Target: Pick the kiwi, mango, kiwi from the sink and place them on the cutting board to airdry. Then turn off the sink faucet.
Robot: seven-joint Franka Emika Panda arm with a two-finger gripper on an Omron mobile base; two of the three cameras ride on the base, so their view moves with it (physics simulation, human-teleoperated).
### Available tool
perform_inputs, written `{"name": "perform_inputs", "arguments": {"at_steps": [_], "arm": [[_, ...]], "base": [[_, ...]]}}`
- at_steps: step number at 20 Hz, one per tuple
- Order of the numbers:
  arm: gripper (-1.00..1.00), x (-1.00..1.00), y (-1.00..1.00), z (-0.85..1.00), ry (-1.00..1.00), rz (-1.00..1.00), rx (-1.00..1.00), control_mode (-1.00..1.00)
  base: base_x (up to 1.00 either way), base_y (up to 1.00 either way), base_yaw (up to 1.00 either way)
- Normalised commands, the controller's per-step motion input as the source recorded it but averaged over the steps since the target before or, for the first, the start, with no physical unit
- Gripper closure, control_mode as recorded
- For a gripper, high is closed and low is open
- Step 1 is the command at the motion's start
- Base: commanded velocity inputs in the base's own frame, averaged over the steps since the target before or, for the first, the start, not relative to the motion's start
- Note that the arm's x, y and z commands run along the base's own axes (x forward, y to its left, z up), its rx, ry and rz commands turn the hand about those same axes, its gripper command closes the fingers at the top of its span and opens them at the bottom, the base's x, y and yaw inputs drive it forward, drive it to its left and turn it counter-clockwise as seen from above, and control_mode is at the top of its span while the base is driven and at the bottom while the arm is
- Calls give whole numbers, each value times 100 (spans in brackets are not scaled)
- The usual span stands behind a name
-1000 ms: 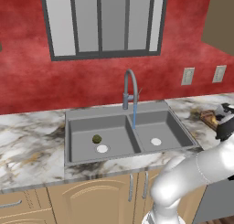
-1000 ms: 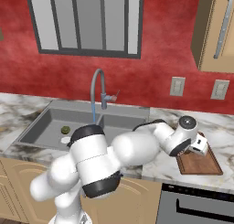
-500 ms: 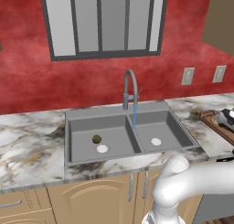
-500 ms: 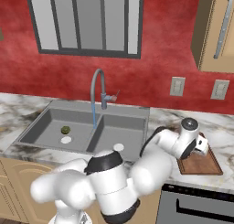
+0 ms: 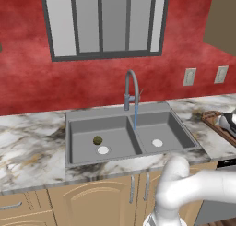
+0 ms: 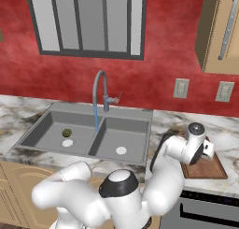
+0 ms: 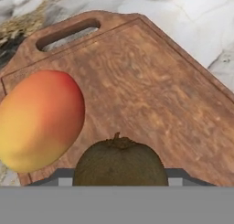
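Observation:
My gripper [image 7: 119, 173] is shut on a brown kiwi [image 7: 119, 161] just above the reddish wooden cutting board [image 7: 151, 81], right of the sink. The orange-yellow mango [image 7: 40, 120] lies on the board close beside the kiwi. From the base, the gripper [image 6: 204, 149] hangs over the board [image 6: 212, 168] on the right counter; it also sits at the right edge [image 5: 227, 122]. An olive-green kiwi [image 5: 97, 139] [image 6: 66, 132] rests in the left basin of the grey sink [image 5: 69, 121] [image 6: 46, 112]. Water runs in a thin blue stream from the gooseneck faucet [image 5: 131, 87] [image 6: 100, 89].
White drain discs [image 5: 103, 150] [image 5: 157, 142] sit in both basins. Behind the sink rise a red wall and a window, with wall outlets [image 6: 181, 88] above the right counter. A dark oven front [image 6: 205, 209] lies below the board, and a wooden cabinet [image 6: 223, 32] hangs above it.
The hand has stayed over the board with the kiwi in it. The arm's elbow and lower links have swung forward and lower in both base views.

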Motion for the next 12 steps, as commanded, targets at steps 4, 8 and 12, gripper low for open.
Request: {"name": "perform_inputs", "arguments": {"at_steps": [4,8,12], "arm": [[-100,20,-1,-21,2,1,0,-100],[-100,14,-2,-19,1,1,0,-100],[-100,1,-7,-6,0,1,0,-100]], "base": [[0,0,0],[0,0,0],[0,0,0]]}}
